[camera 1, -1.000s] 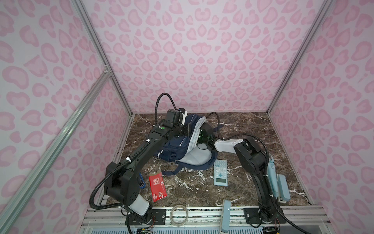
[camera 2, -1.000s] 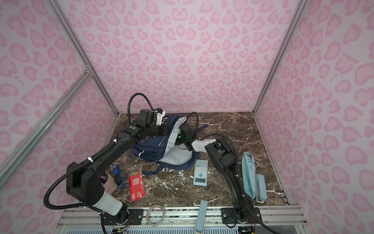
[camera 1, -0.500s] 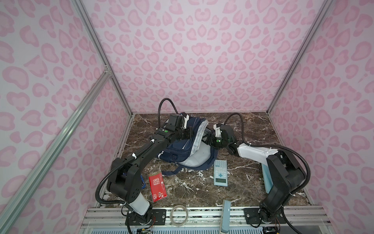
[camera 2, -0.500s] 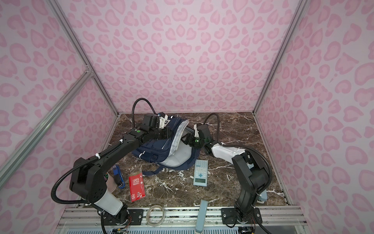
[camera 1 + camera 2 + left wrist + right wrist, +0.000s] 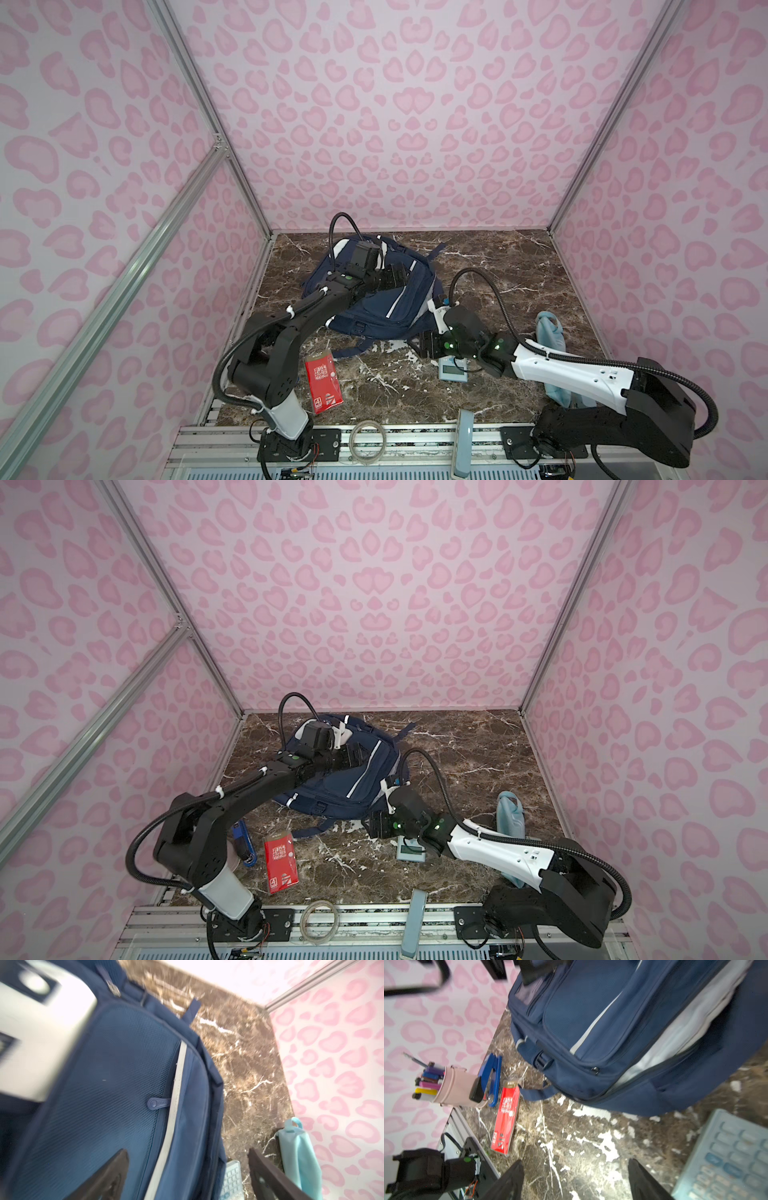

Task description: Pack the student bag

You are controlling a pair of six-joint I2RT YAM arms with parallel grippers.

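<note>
The student bag, a navy backpack with white stripes, lies flat at the back left of the marble table. My left gripper hovers over its top, open and holding nothing. In the left wrist view the left gripper has its dark fingers spread wide above the bag's mesh front. My right gripper is open just off the bag's near corner, low over bare marble. In the right wrist view the bag shows a slit of grey lining.
A pale blue calculator lies right beside my right gripper. A red packet, a blue tool and a pink pen cup sit front left. A teal pouch lies right.
My left gripper opened and let go of the bag's flap, which dropped down over the grey lining. My right arm pulled back from the bag toward the front, beside the calculator.
</note>
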